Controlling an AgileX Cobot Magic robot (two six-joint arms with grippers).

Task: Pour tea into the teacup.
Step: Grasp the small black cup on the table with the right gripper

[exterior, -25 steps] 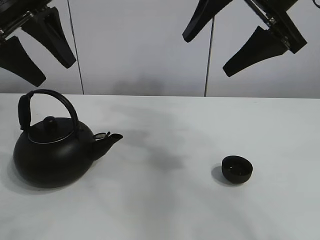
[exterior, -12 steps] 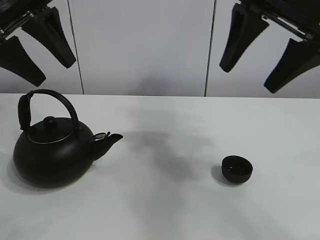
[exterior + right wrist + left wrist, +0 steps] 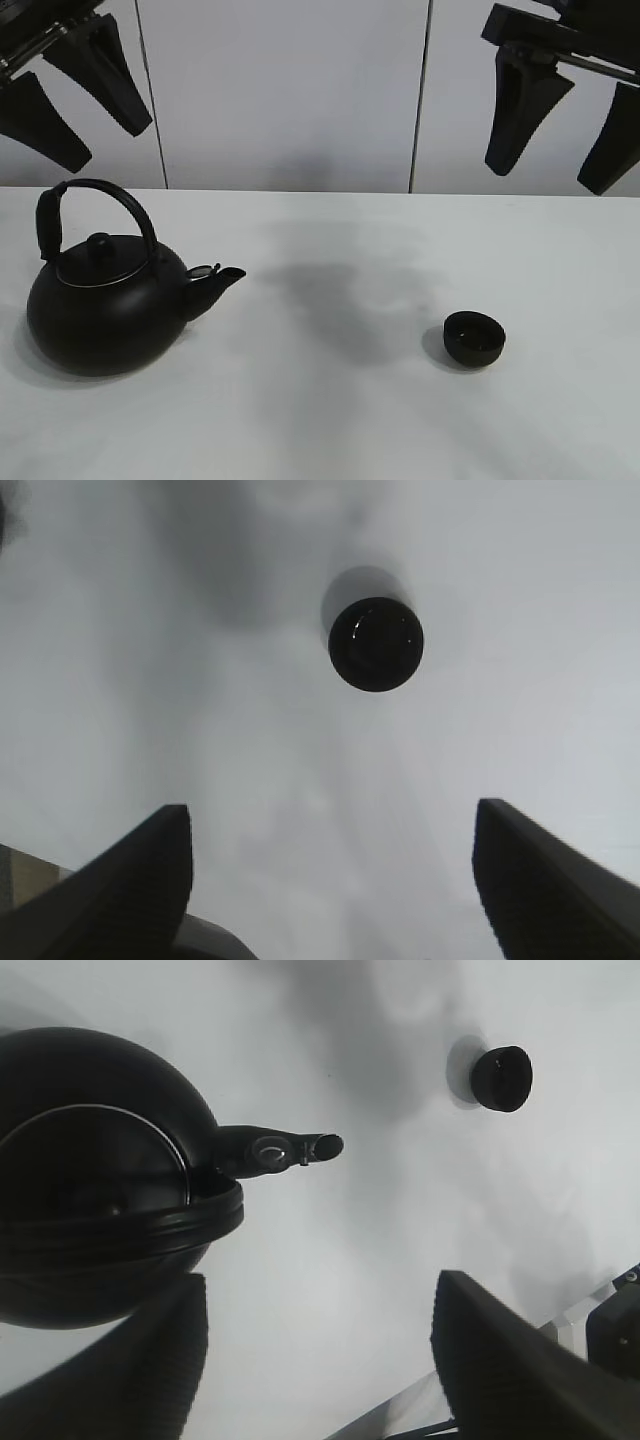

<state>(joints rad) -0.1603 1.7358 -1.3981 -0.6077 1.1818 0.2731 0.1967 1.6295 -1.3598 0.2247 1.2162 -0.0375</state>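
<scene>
The left gripper (image 3: 70,95) is being held spread and empty high above the kettle (image 3: 105,310) near the table's (image 3: 330,430) left edge; the spout (image 3: 222,277) is being pointed at the teacup (image 3: 474,338), well apart toward the right edge, where the right gripper (image 3: 565,130) is being held spread above it.

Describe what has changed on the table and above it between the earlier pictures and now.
The right gripper swung toward the right of the exterior high view and turned until its open jaws point nearly straight down. It took hold of nothing. The left gripper, open and high at the left, stayed as it was. The kettle and the teacup stayed where they were.
</scene>
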